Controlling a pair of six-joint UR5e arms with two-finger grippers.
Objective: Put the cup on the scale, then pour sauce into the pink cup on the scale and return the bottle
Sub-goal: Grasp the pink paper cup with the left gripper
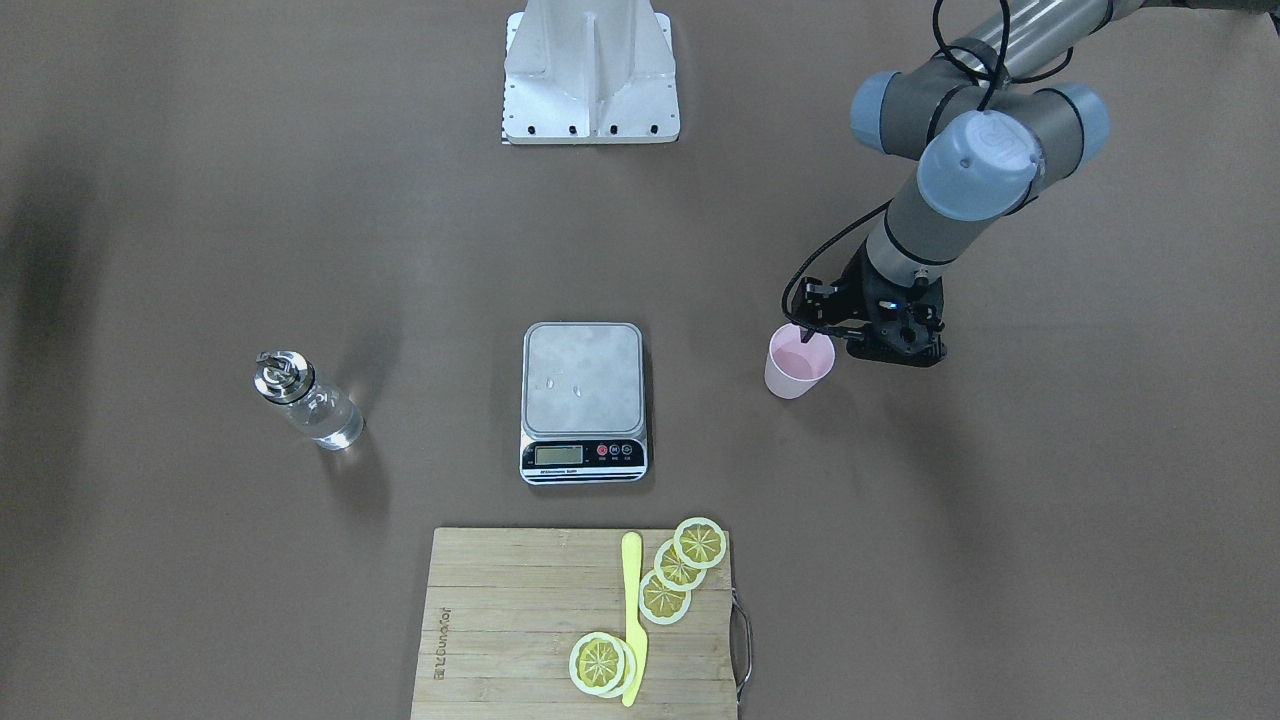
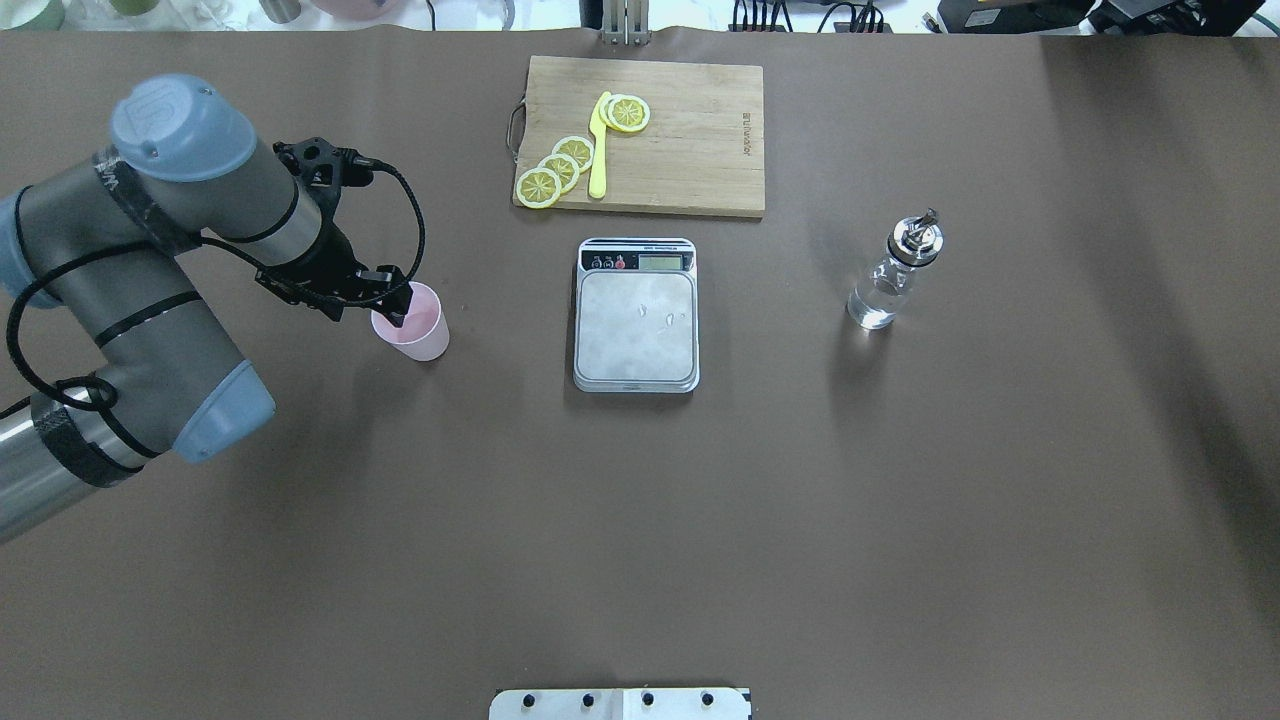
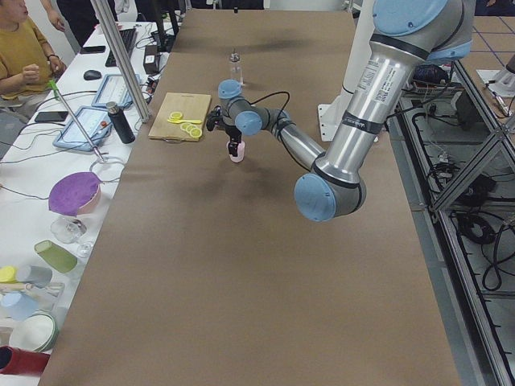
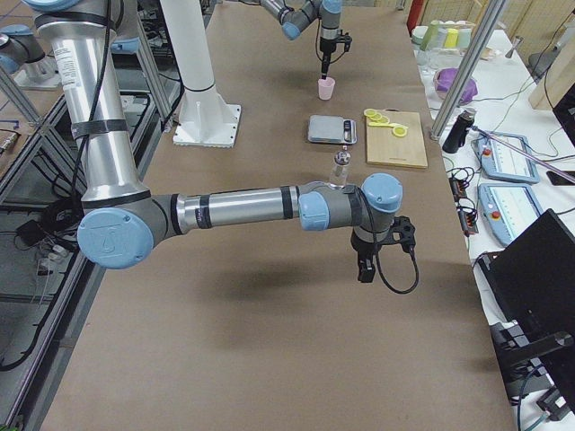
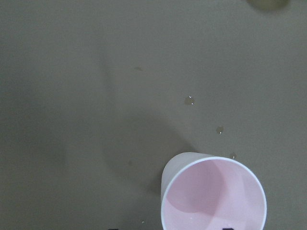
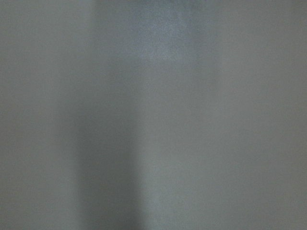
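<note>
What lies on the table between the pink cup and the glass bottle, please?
Only the scale lies between the cup and the bottle, clearest in the overhead view.

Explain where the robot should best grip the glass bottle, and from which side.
Probably the round glass body of the bottle, below the metal pourer cap, approached level from the robot's side. It stands upright with nothing close by, so its sides are open, and a top grip would cover the cap it pours through.
</note>
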